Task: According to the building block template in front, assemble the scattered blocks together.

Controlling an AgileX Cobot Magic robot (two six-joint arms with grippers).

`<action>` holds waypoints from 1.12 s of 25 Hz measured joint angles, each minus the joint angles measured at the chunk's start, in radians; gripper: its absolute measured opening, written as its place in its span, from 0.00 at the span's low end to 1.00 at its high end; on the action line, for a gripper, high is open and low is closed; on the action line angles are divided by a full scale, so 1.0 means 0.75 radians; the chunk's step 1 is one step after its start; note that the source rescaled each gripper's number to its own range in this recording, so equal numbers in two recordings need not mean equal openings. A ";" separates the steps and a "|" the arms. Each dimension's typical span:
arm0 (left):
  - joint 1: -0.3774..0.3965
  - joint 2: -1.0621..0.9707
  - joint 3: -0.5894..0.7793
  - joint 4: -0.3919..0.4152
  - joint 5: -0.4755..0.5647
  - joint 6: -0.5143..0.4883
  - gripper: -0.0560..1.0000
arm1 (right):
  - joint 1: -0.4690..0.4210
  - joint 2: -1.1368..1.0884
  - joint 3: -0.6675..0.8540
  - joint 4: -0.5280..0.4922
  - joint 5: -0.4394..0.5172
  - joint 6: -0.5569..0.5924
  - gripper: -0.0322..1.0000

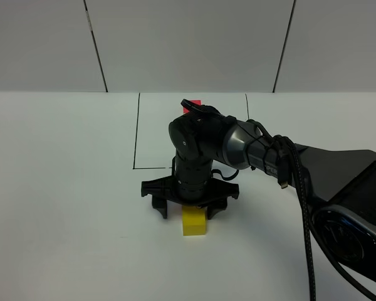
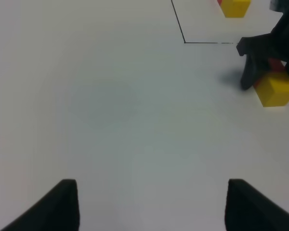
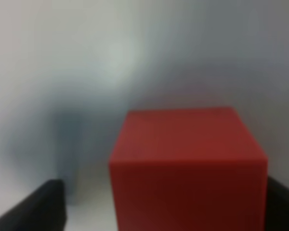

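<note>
Right gripper (image 1: 189, 209) is hanging mid-table, jaws spread wide around the red cube (image 3: 188, 168), not clamping; yellow cube (image 1: 194, 222) is touching it on the near side. Left gripper (image 2: 149, 204) is hovering, jaws released. Template (image 2: 233, 6) is sitting toward the far edge.

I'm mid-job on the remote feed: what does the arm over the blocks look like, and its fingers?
The right arm is glossy black and dark grey, built of rounded cylindrical segments, with white lettering, partly hidden, near the wrist. A black braided cable runs along it. Its gripper is black, a wide crossbar with short blunt fingers.

Smooth matt yellow cube (image 1: 194, 222), smooth white tabletop (image 1: 62, 188)
</note>
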 joint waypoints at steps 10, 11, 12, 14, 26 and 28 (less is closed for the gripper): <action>0.000 0.000 0.000 0.000 0.000 0.000 0.41 | 0.000 -0.091 0.000 0.010 0.009 -0.010 1.00; 0.000 0.000 0.000 0.000 0.000 0.000 0.41 | 0.000 -0.128 0.000 0.010 0.010 -0.012 1.00; 0.000 0.000 0.000 0.000 0.000 0.000 0.41 | 0.000 -0.172 0.000 0.010 0.009 -0.020 1.00; 0.000 0.000 0.000 0.000 0.000 0.000 0.41 | -0.014 -0.253 0.000 0.017 0.008 -0.048 1.00; 0.000 0.000 0.000 0.000 0.000 0.000 0.41 | -0.593 -0.724 0.385 -0.020 -0.177 -0.178 1.00; 0.000 0.000 0.000 0.000 0.000 0.000 0.41 | -0.697 -0.836 0.525 -0.032 -0.206 -0.190 1.00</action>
